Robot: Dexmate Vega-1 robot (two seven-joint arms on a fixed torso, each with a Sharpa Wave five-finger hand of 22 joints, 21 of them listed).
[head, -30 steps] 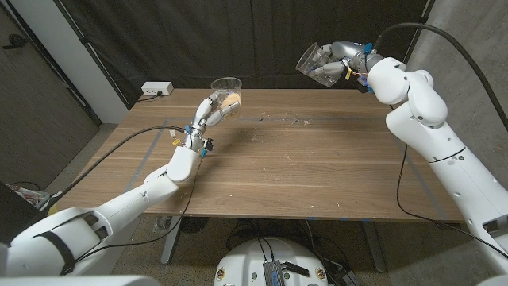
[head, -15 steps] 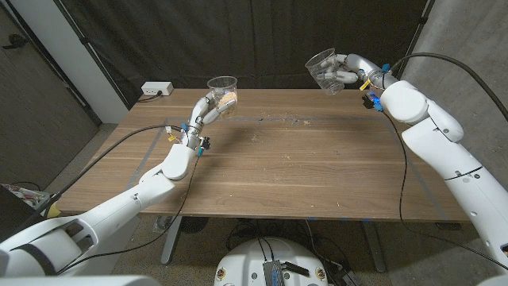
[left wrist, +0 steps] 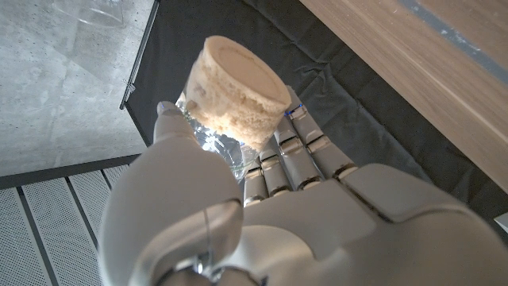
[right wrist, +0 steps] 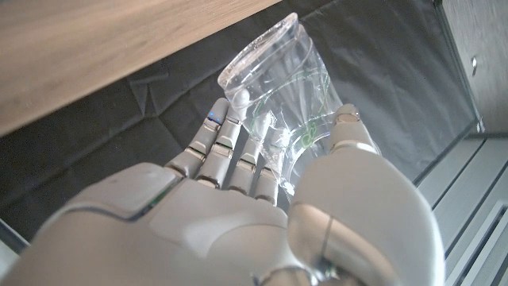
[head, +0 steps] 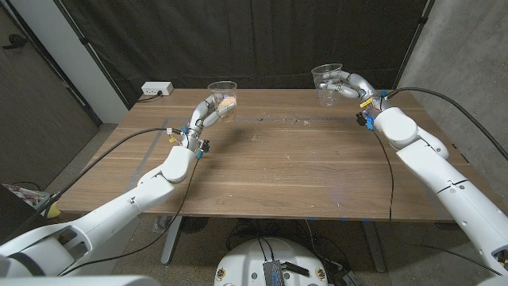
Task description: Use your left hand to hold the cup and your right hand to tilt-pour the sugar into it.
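Head view, left hand: the left hand grips a clear cup upright above the far left part of the table; a pale mass, seemingly the sugar, sits in its lower part.
Head view, right hand: the right hand grips a second clear cup, upright and apparently empty, above the far right edge.
Head view, progress: judging by sugar in the left cup and none visible in the right, the pour looks done; what seems left is setting both cups down.
Head view, room: the two cups are well apart, with bare wood between and near; a white power strip lies at the far left corner, close to the left cup.
Left wrist view: fingers and thumb wrap the cup's base, packed with pale sugar.
Right wrist view: fingers and thumb close round the clear cup; no sugar shows inside, and the table edge runs close beside it.
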